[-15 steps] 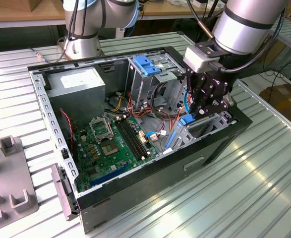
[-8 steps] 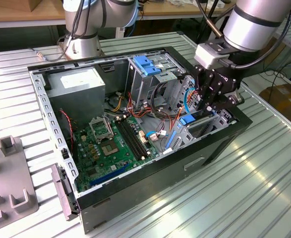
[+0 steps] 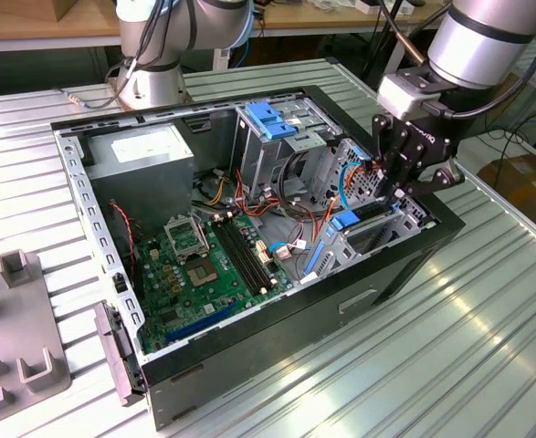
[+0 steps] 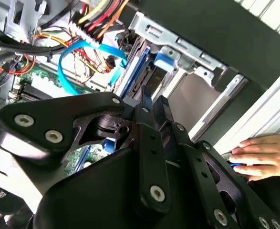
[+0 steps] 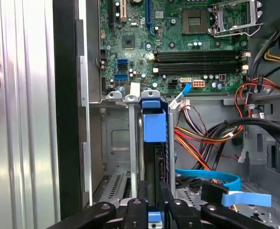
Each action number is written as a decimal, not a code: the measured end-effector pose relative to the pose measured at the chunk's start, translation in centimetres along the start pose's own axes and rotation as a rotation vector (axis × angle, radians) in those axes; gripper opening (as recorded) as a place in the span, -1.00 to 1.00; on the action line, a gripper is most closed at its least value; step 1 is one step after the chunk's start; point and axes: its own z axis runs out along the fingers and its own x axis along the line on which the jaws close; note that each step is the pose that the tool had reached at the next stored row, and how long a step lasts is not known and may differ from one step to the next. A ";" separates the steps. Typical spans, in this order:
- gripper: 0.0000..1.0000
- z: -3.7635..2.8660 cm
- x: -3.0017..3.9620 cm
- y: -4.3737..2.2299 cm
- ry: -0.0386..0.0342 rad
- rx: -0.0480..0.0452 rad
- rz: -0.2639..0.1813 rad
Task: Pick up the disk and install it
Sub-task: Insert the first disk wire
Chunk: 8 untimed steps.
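Your gripper is clamped narrowly on the disk's near end. The disk stands on edge inside the drive bay. Its long axis runs straight ahead from the gripper, and its blue tip points at the motherboard beyond the bay.

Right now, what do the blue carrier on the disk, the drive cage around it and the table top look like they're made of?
Carrier of the disk: likely moulded plastic, going by its uniform blue colour and soft sheen.
Drive cage: probably stamped sheet steel, dull grey, with pressed shapes and folded edges.
Table top: looks like ribbed aluminium, bright silver with streaky reflections along the ribs.
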 end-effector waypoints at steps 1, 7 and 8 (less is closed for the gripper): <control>-0.52 0.00 -0.01 -0.23 0.0000 -0.0001 0.000; -0.52 -1.10 -0.15 -1.03 0.0106 0.0020 -0.016; -0.52 -1.10 -0.16 -1.04 0.0102 0.0028 -0.031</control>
